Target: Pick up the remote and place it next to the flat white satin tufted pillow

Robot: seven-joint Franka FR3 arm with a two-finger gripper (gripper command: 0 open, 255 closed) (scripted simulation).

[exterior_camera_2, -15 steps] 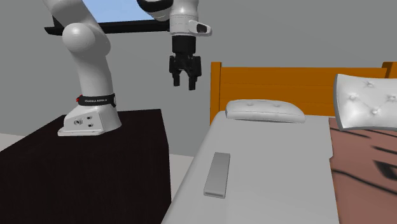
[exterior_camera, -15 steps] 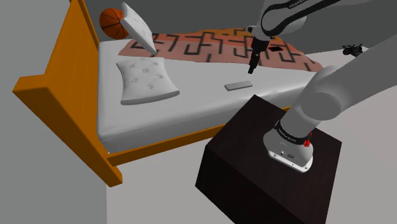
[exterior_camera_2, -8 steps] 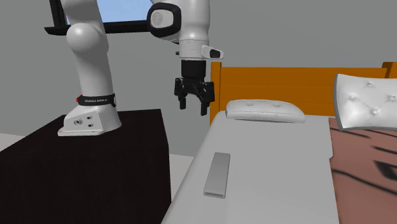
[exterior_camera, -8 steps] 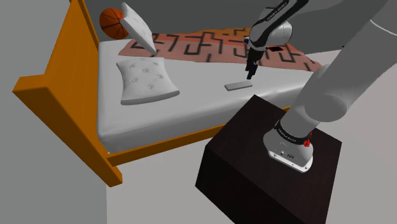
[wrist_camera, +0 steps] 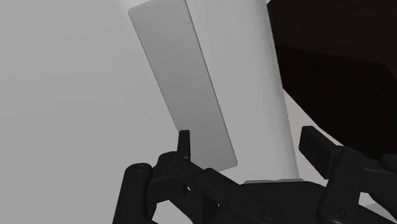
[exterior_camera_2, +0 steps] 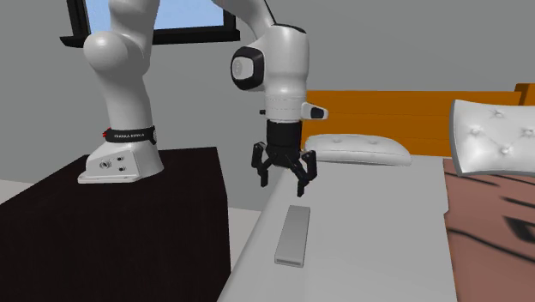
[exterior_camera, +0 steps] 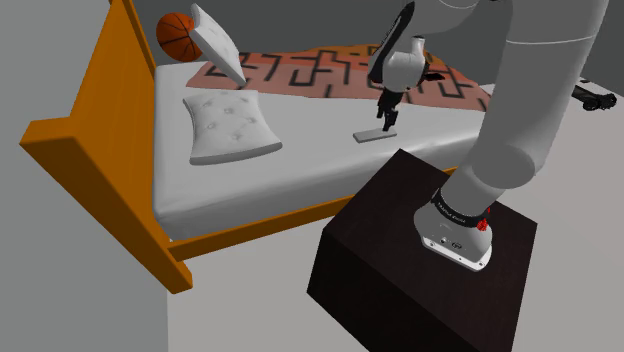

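Gripper (exterior_camera_2: 283, 184): jaws spread wide, nothing held. It hangs tips down just over the remote (exterior_camera_2: 292, 235), above the end that points toward the headboard (exterior_camera_2: 411, 110). No contact visible between the fingers (exterior_camera_2: 302, 187) and the remote.

Wrist view: gripper (wrist_camera: 249, 146) looks down on the remote (wrist_camera: 184, 83), a plain grey slab. Its near end lies closer to one finger (wrist_camera: 184, 144) than to the other, so it is off centre in the gap.

Count: one remote, two pillows, one ball, one bed, one stand, one arm.

Remote (exterior_camera: 373, 134) lies flat on the grey mattress (exterior_camera: 300, 165), near the edge beside the stand (exterior_camera: 400, 260), lengthwise along that edge. The flat pillow (exterior_camera: 232, 125) lies near the headboard (exterior_camera: 90, 130), well apart from the remote, with bare mattress between them.

Second pillow (exterior_camera: 218, 42) is propped up at a tilt near the headboard, next to the orange ball (exterior_camera: 174, 32). Patterned red-brown blanket (exterior_camera: 320, 68) covers the far side of the bed.

By view:
- Shoulder view has the ball and most of the blanket; the gripper (exterior_camera: 384, 122) sits at the remote, and the arm (exterior_camera: 520, 90) hides part of the blanket.
- Second exterior view has a window (exterior_camera_2: 184, 15) with blue behind the arm, the flat pillow (exterior_camera_2: 357, 148) seen edge-on, and the second pillow (exterior_camera_2: 493, 137) at that view's right.
- Wrist view has the dark stand (wrist_camera: 331, 57) beyond the mattress edge.
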